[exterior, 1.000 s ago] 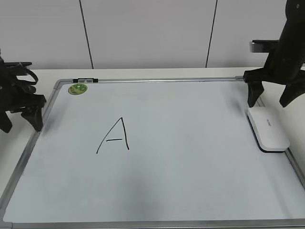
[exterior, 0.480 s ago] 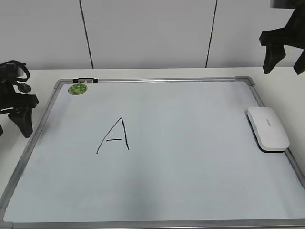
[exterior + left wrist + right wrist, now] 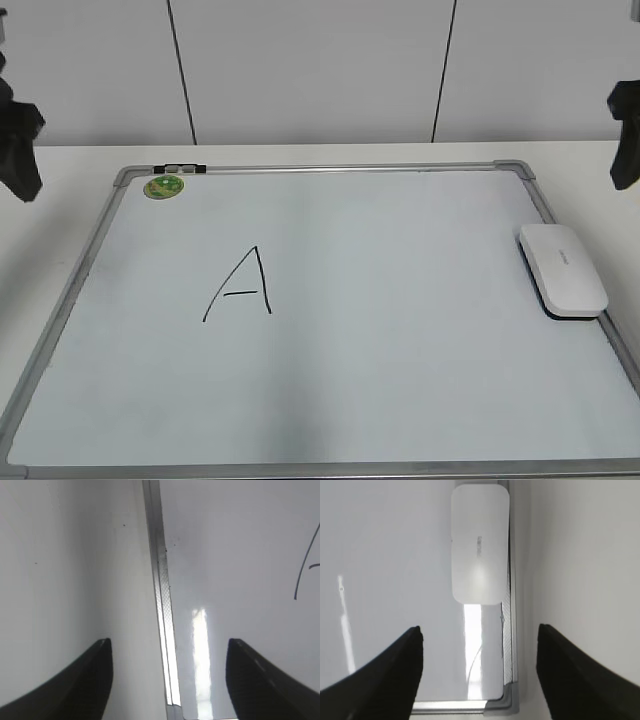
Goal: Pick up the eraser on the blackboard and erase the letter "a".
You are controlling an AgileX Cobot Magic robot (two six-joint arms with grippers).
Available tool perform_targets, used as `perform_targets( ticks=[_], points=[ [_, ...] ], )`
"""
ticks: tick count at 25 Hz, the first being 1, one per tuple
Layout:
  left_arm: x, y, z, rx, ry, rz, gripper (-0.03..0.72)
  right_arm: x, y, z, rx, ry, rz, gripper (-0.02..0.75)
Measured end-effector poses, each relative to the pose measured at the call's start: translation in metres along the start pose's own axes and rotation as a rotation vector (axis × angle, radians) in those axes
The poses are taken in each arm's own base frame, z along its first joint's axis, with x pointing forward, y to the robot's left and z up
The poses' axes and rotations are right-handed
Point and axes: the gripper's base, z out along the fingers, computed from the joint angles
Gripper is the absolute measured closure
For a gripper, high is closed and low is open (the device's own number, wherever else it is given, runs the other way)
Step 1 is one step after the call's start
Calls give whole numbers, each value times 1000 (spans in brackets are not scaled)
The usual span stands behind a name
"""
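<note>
Shows a white, rounded-rectangular plastic eraser (image 3: 563,270) lying flat at 3 o'clock on the large white, grey-framed blackboard (image 3: 400,330), long side just beside the right frame rail and apart from the writing. Probably parked there to keep the writing area free.

Finds only a large, angular black capital "A" (image 3: 240,285) at about 9 o'clock from the board's centre, with a round green sticker (image 3: 163,186) at 11 o'clock; no small letter "a" to be made out in any view.

Catches the left pincer (image 3: 167,642) spread wide and holding nothing, raised above the board's left rail. Catches the right pincer (image 3: 479,629) likewise spread and empty, raised beyond the board's 1 o'clock corner, with the eraser in line ahead between its jaws and well apart from them. Suggests the arms drawing back.

Leaves ample bare board between eraser and writing for a sweep toward 9 o'clock. Offers little room on the eraser's 3 o'clock side, where the raised rail could foul a jaw; hence, likely, a grasp across the short width with care at that edge. Beyond the frame, only a narrow strip of white table (image 3: 80,160) at 12 o'clock.
</note>
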Motion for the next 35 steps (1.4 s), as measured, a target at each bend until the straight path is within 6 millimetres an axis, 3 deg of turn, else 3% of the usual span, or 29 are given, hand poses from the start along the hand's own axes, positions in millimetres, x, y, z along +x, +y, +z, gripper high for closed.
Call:
perform_targets(
  ticks=[6,14,18,22,29,35],
  points=[
    [25,-12,-61,-44,-174,49,173,57,-1,-29,-16,-80,4,214],
    [108,-5,-104,-50,-353,58,173,139,-3,-51,-29,-247,5,215],
    [153,7,-109,-43,-415,59,173,179,-4,-52,-45,-316,7,215],
    [193,16,-105,-36,-459,55,174,215,-2,-39,-95,-326,24,216],
    [259,33,-97,-21,-563,57,174,249,-1,-35,-128,-399,27,216],
    [291,41,-78,-28,-612,57,174,272,-2,-46,-126,-482,6,216]
  ],
)
